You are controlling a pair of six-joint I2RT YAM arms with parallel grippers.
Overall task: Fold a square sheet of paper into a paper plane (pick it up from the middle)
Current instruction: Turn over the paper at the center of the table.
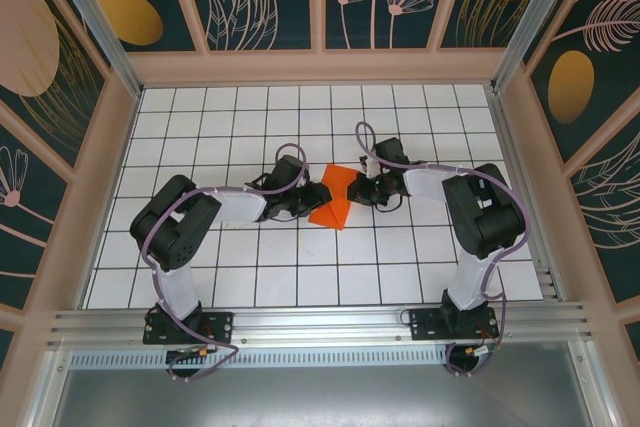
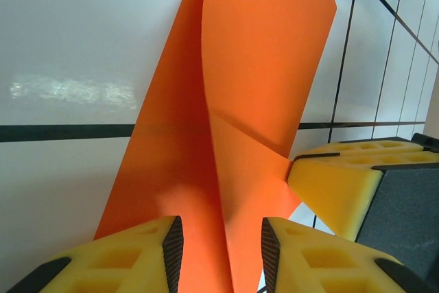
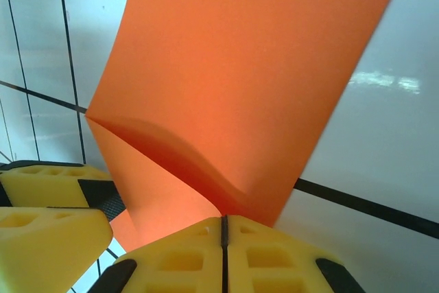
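The square sheet of paper [image 1: 335, 202], bright orange and creased, lies partly lifted on the white grid table between my two grippers. In the left wrist view the sheet [image 2: 233, 101] runs up from between my jaws, with a long centre crease and a diagonal fold. My left gripper [image 2: 221, 255] stands open astride that crease, its pads clear of the paper, and sits at the sheet's left edge [image 1: 316, 197]. My right gripper [image 3: 223, 228] is shut, pinching the curled edge of the sheet [image 3: 240, 66] on its right side [image 1: 358, 189]. A paper plane is out of view.
The two grippers nearly touch: a right finger [image 2: 336, 183] shows beside the left jaws, and the left fingers [image 3: 48, 197] show beside the right jaws. A wooden frame with patterned panels [image 1: 320, 67] walls the table. An aluminium rail [image 1: 320, 322] carries the arm bases.
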